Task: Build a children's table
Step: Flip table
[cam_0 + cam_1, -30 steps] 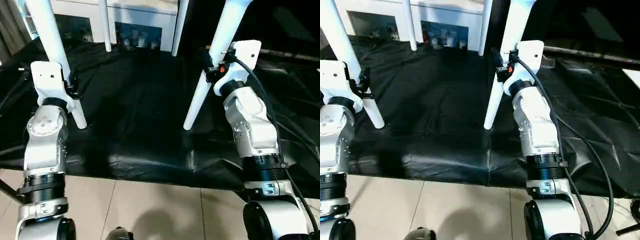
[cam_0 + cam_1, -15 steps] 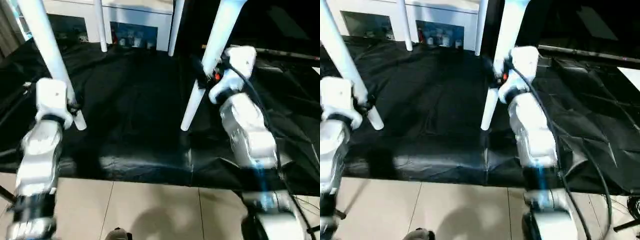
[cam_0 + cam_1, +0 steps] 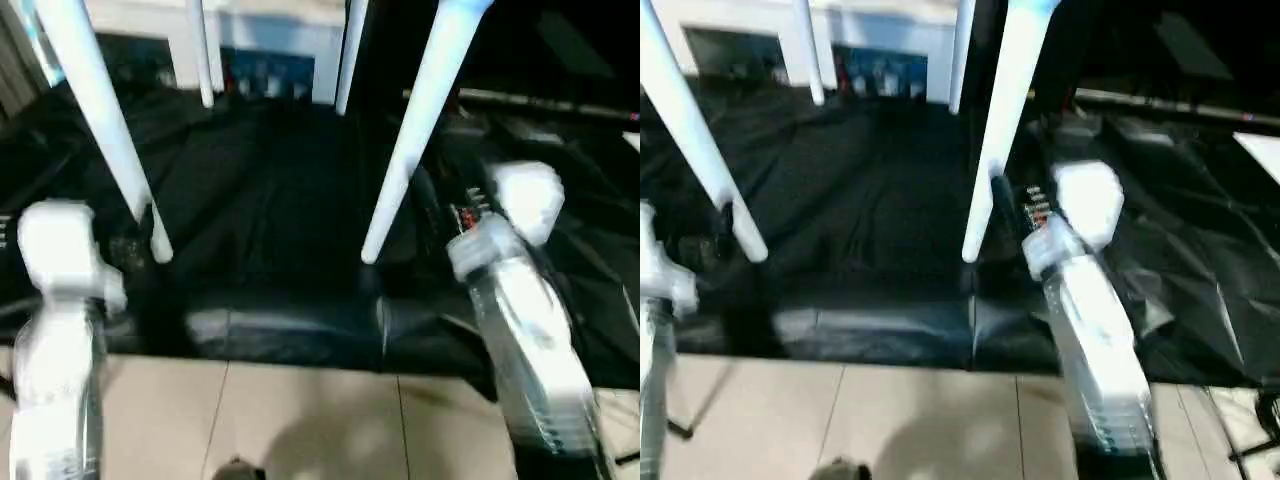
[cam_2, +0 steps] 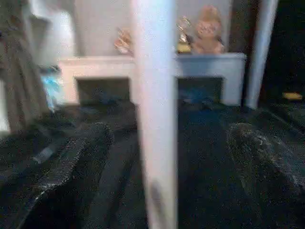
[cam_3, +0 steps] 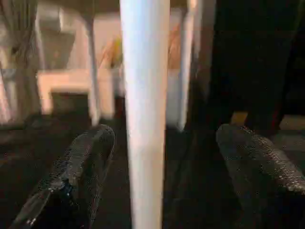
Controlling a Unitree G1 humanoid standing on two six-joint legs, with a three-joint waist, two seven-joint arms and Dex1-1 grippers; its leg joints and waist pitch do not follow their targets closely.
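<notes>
Currently we see the children's table standing on its four white legs on the black-draped table [image 3: 270, 190]. The tabletop itself is above the head views' upper edge, so we note the legs alone. Near left leg [image 3: 100, 120] has its foot close to the drape's front edge, toward the front left corner. Near right leg [image 3: 415, 130] slants down to a foot near the middle of the front edge. The two far legs [image 3: 203, 55] stand further back, toward the rear edge, before a white cabinet [image 3: 270, 30].

Left gripper [image 4: 162, 162]: fingers [image 4: 71, 167] spread wide, one either side of the near left leg, with gaps showing on both sides; no grip. Right gripper [image 5: 157, 167]: fingers [image 5: 86, 167] likewise spread wide around the near right leg, apart from it on both sides.

From the head views, both silver forearms sit low at the front edge, the left arm [image 3: 60, 300] beside the near left leg's foot, the right arm [image 3: 515, 300] just right of the near right leg. Pale tiled floor [image 3: 300, 420] lies below the front edge.
</notes>
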